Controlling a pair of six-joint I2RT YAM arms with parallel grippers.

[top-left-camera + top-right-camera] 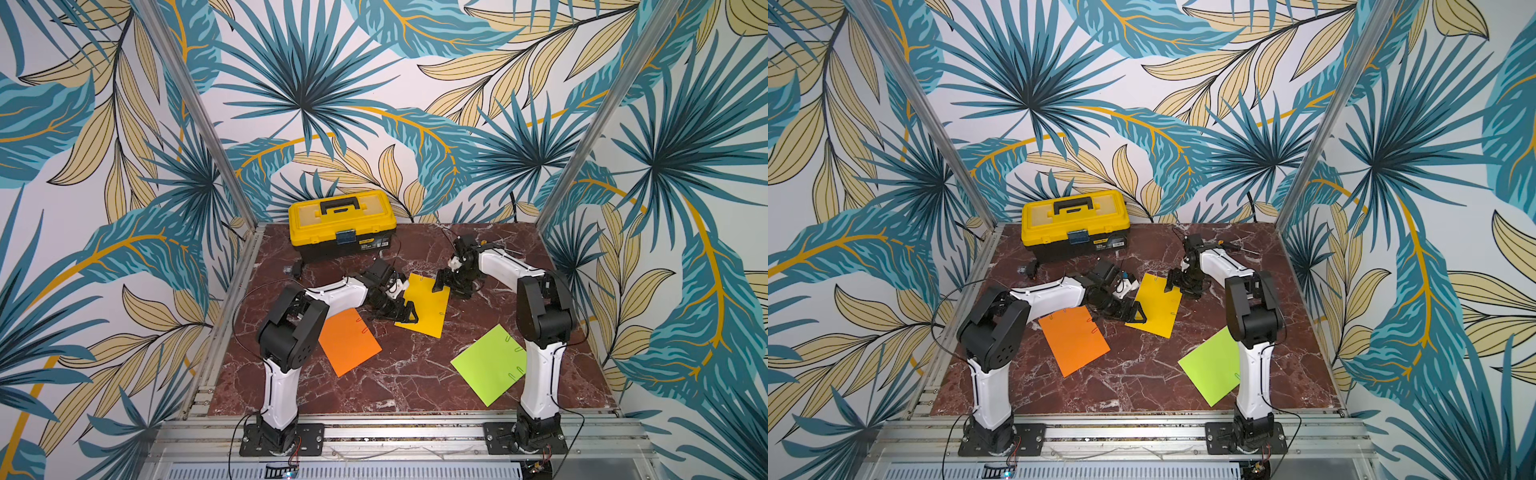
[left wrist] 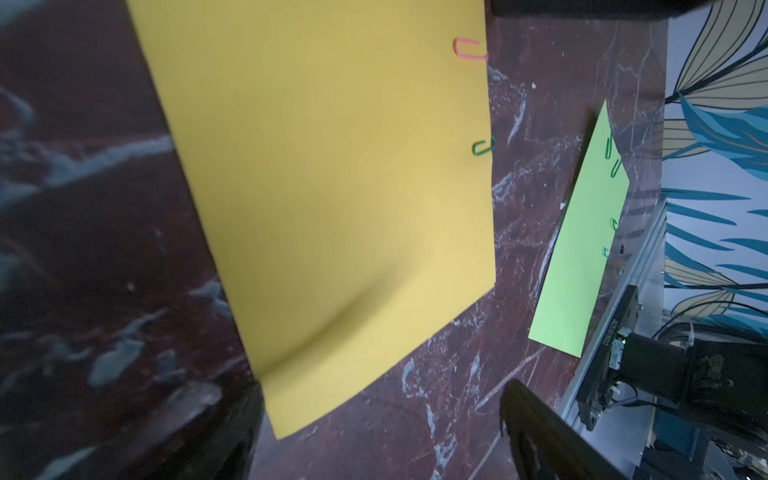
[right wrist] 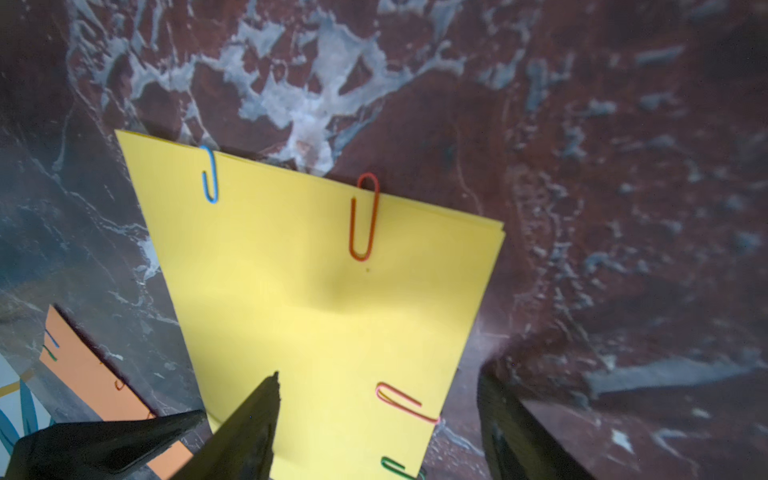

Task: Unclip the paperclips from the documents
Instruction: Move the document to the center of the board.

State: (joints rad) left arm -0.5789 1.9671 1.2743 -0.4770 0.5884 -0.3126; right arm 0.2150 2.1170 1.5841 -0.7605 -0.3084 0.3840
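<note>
The buckled yellow sheet [image 3: 324, 316] bears a blue paperclip [image 3: 210, 174] and a red paperclip [image 3: 365, 216]. The left gripper [image 2: 380, 384] and right gripper [image 3: 380, 370] both stand spread.

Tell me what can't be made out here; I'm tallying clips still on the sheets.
- Lime green sheet: clipped edge hidden behind the right arm in a top view.
- Orange sheet: partly hidden behind a black gripper finger in the right wrist view.
- Paperclips: too small in both top views to count reliably.
</note>
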